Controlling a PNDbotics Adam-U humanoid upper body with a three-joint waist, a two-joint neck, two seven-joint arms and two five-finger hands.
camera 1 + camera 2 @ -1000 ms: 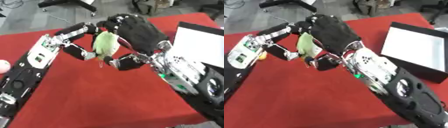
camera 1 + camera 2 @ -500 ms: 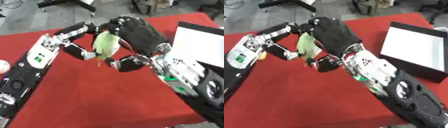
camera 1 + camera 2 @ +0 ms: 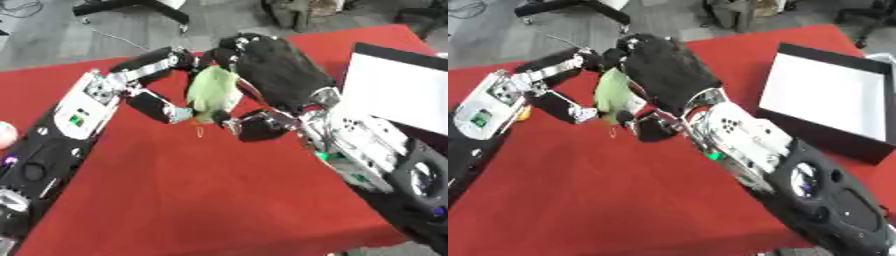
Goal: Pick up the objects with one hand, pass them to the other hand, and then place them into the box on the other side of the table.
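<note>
Currently handover step: green object (image 3: 213, 93) pinched between left hand (image 3: 157, 100) and right hand (image 3: 273, 75) above desk (image 3: 201, 190). Next: left release required, then carry to box (image 3: 826, 100).

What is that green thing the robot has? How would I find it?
Start at the red table, then go to its far middle where the left hand and right hand meet. The green thing hangs between them, both hands curled round it. It is pale green, soft and leaf-like, the only green thing among black and silver fingers.
</note>
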